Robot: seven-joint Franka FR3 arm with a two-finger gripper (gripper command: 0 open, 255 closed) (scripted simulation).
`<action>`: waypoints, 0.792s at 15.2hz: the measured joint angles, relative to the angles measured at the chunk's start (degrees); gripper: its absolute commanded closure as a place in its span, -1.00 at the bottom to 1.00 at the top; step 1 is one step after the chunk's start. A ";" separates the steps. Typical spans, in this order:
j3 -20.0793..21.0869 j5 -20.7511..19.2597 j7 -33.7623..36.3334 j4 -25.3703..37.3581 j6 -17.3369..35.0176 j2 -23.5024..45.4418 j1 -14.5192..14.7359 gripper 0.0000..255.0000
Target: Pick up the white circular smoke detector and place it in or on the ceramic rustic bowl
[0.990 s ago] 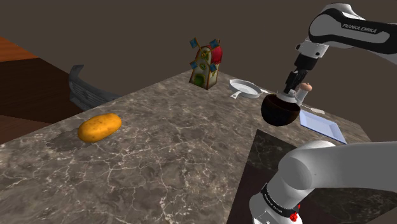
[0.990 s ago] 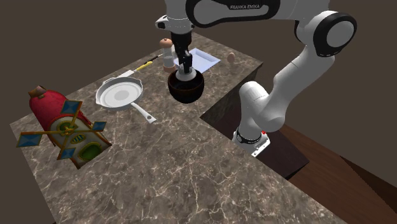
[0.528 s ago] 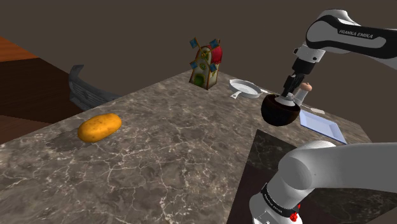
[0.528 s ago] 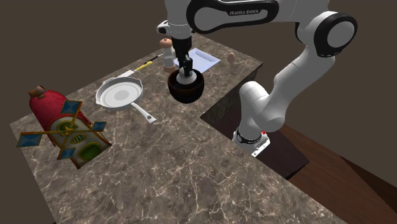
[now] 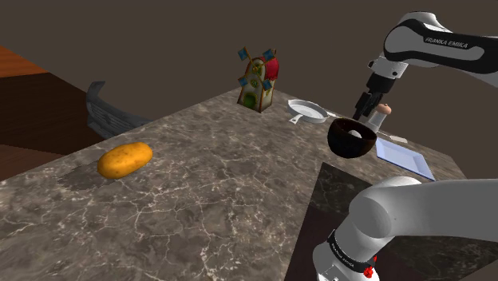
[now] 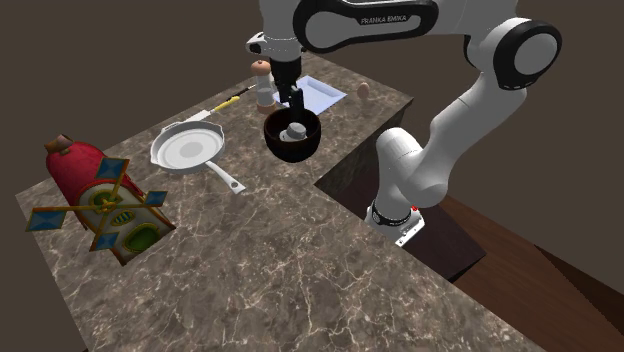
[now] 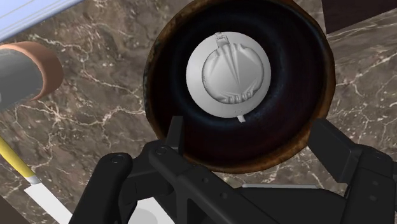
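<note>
The arm (image 6: 380, 15) is arched high and forward; the gripper (image 6: 293, 100) is pointed down, its 2 fingers (image 7: 340, 153) held apart, nothing clasped.

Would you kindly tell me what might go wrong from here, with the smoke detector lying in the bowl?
1. The open gripper hangs close above the dark bowl, fingers near its rim; a sideways retreat could clip the rim and shift the bowl.
2. The brown-topped shaker stands close beside the bowl; an arm swing that way might topple it.
3. The smoke detector lies loose, so a jolt could slide it.
</note>
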 measured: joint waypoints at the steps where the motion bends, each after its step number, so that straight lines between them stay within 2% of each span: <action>1: 0.00 0.00 0.00 0.00 0.00 0.00 0.00 -1.00; 5: 1.32 1.27 -0.41 6.79 -5.43 1.40 0.63 -1.00; 12: 1.38 1.49 -0.66 8.39 -6.50 1.96 0.79 -1.00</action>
